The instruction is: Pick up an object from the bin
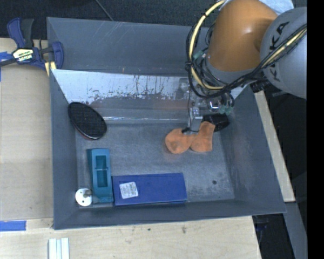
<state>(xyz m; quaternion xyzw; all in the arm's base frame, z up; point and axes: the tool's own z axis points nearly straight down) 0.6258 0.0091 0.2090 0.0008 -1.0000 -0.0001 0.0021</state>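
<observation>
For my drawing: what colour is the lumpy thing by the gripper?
The lumpy thing is orange, best in camera view.

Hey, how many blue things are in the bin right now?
2. A narrow blue block lies at the view's lower left; a flat blue box lies beside it, to its right. The arm may hide more.

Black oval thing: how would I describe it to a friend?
In the grey metal bin, look to the left side near the back wall. The black oval thing lies there, behind a blue tray. It alone is black and rounded; its neighbours are blue and boxy.
</observation>
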